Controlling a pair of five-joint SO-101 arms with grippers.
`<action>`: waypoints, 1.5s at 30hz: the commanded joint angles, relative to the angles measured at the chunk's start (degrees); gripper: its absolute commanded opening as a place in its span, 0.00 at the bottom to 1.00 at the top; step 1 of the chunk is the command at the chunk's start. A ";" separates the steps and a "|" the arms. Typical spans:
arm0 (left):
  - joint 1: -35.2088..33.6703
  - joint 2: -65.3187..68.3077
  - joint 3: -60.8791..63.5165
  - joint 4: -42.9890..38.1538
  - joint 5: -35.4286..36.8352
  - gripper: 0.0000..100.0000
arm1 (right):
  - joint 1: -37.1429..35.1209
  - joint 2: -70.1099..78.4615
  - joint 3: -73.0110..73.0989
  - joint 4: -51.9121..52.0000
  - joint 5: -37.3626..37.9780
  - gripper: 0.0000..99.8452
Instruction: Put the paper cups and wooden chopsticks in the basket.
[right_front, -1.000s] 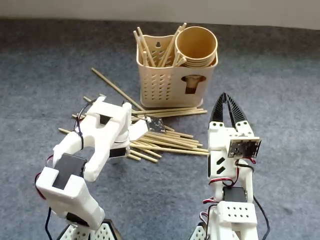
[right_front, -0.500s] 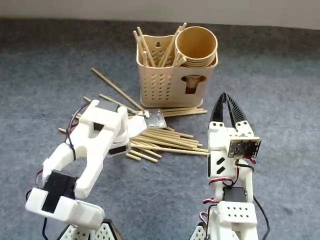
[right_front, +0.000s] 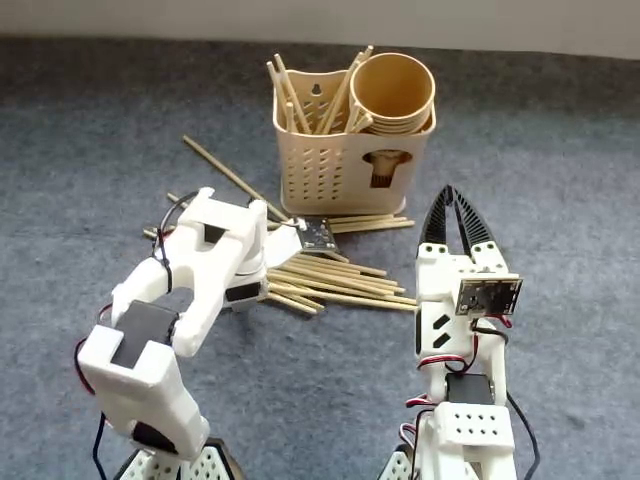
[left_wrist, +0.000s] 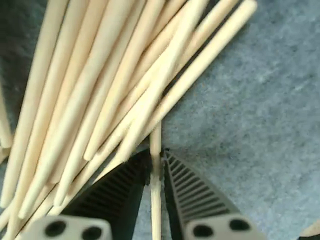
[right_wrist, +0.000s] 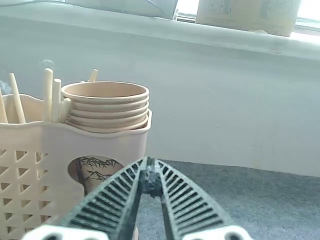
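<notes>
Chopsticks (right_front: 335, 282) are lying heaped on the desk (right_front: 560, 200) before the basket (right_front: 345, 175), and we are pinching a single stick (left_wrist: 156, 135) lengthwise in the left tool (left_wrist: 157, 155), closed down on it, so we are risking it sliding out or dragging its neighbours along

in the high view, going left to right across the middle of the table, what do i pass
left arm → loose chopsticks lying on the table → right gripper. The basket is left out: it sits farther back, over the same span as the chopsticks.
</notes>
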 joint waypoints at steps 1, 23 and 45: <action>3.21 -0.22 1.10 3.52 0.53 0.00 | 0.48 -0.48 5.93 -1.01 0.09 0.01; 8.40 -37.41 13.58 16.53 2.46 0.01 | 0.48 -0.48 5.93 -1.01 0.09 0.01; 13.93 -46.90 -21.23 8.18 37.27 0.01 | 0.48 -0.48 5.93 -1.01 0.09 0.01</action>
